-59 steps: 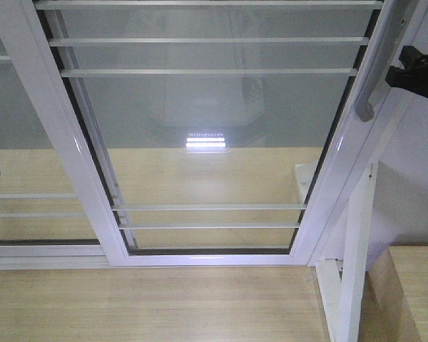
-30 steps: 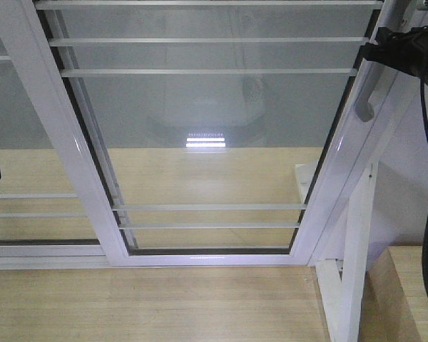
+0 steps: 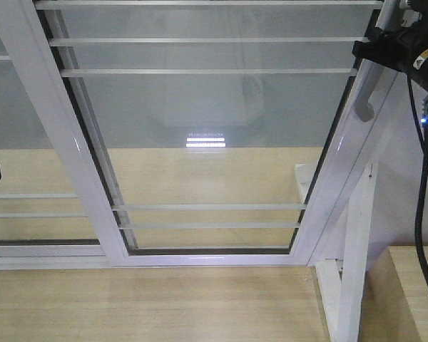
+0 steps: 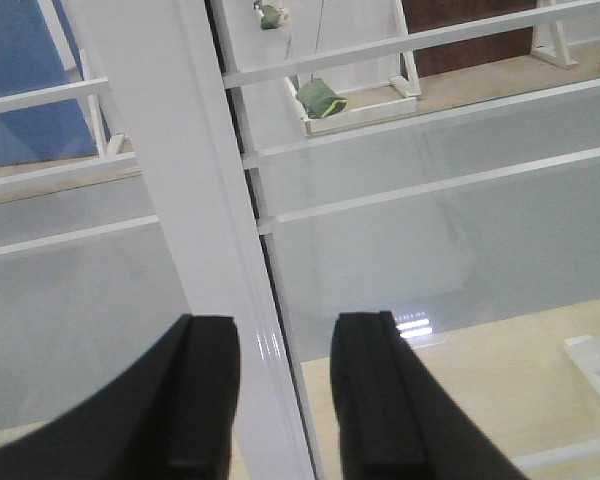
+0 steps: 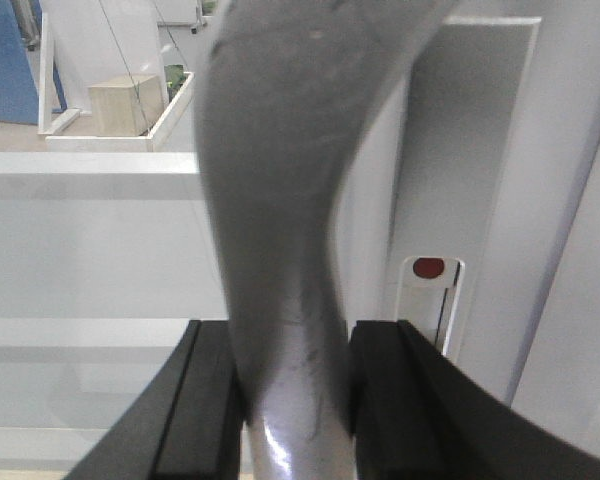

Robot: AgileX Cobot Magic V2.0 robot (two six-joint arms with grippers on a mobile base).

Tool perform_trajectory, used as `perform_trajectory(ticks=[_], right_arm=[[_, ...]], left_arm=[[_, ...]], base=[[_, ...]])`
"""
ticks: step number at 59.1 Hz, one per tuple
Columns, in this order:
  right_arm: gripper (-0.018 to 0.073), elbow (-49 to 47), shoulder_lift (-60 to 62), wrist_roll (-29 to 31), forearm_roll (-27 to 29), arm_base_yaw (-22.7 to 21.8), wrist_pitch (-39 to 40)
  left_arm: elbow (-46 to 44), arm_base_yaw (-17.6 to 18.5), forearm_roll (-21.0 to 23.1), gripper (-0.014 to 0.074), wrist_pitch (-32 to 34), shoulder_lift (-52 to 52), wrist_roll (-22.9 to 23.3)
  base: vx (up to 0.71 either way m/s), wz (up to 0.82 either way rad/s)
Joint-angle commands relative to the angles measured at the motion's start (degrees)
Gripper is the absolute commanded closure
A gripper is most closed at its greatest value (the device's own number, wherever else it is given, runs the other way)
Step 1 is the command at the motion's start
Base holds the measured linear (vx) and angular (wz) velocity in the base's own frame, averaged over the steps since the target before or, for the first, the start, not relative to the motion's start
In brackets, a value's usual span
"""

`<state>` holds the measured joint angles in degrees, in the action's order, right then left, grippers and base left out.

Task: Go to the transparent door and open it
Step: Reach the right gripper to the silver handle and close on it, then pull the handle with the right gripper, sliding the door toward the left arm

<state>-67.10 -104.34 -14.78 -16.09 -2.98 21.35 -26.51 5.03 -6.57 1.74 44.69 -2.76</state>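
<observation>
The transparent door fills the front view, clear glass with thin white bars in a glossy white frame. Its long grey curved handle runs down the right stile. My right gripper sits at the top right on that handle. In the right wrist view the handle passes between both black pads, which press its sides; the right gripper is shut on it. My left gripper is open with nothing between its fingers, facing a white stile at the door's left edge.
A handleless glass panel stands left of the door. A white post and a wooden box are at the lower right. Wooden floor lies in front. A red latch mark shows beside the handle.
My right gripper has moved left from beside the stile onto the handle. The door and the left gripper have not visibly moved.
</observation>
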Motion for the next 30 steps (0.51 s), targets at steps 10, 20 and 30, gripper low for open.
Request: perform_trajectory(ticks=[10, 20, 30], right_arm=[[0.0284, -2.06, 2.74, 0.19, -1.99, 3.88, 5.09], [0.0284, -2.06, 2.74, 0.19, -2.26, 6.86, 5.09], [0.0284, -2.06, 2.67, 0.19, -2.26, 9.72, 5.2]], left_arm=[[-2.12, 0.22, 0.2, 0.0219, 4.72, 0.07, 0.42], [-2.12, 0.22, 0.2, 0.0219, 4.72, 0.07, 0.42], [-2.12, 0.22, 0.2, 0.0219, 4.72, 0.07, 0.42]], base=[[0.0, 0.0], [0.0, 0.0], [0.0, 0.0]])
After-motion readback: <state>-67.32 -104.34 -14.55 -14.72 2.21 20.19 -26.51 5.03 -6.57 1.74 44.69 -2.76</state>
